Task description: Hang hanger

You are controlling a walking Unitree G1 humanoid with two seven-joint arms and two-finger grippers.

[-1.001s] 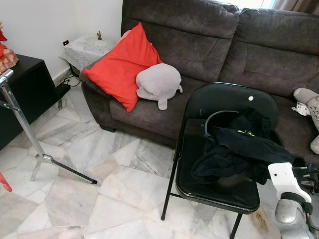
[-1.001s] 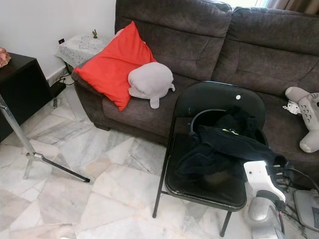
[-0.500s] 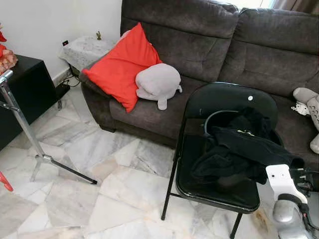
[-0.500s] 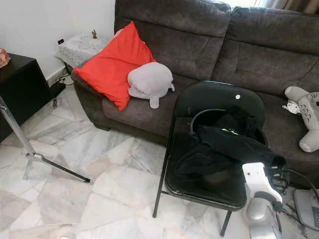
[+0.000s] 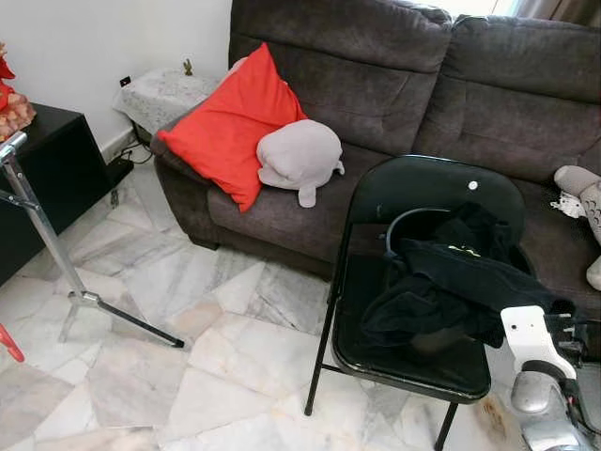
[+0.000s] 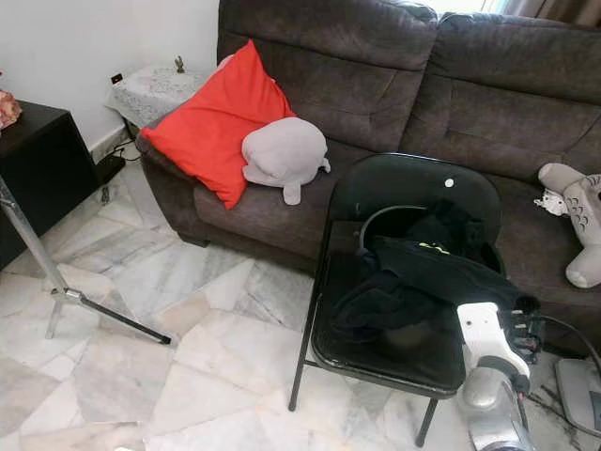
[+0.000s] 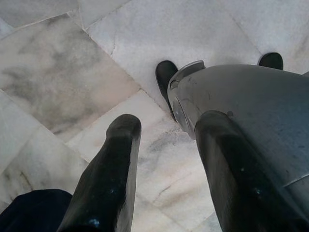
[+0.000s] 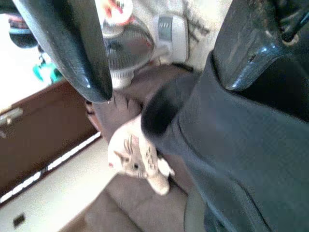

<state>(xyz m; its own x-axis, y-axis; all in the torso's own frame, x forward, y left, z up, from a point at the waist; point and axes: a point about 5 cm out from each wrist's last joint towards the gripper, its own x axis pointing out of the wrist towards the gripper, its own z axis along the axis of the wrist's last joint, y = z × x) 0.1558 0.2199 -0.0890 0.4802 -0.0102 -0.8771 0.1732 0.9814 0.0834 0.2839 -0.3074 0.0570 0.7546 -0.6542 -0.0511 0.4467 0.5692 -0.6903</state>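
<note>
Marble floor tiles (image 5: 188, 282) ran up to a dark brown sofa (image 5: 423, 85) carrying a red cushion (image 5: 230, 122) and a grey plush toy (image 5: 299, 158). Before it stood a black folding chair (image 5: 413, 263), heaped with dark clothing (image 5: 451, 291) in and over a round black tub. At the chair's right edge, the right gripper (image 8: 164, 72) stood spread open against the clothing. The left gripper (image 7: 164, 159) hung open over the floor.

Red cushion (image 5: 228, 125) and grey plush (image 5: 299, 156) on dark brown sofa (image 5: 394, 75); black garment (image 5: 451, 282) on glossy black chair (image 5: 413, 193); white-grey marbled floor (image 5: 188, 310).
</note>
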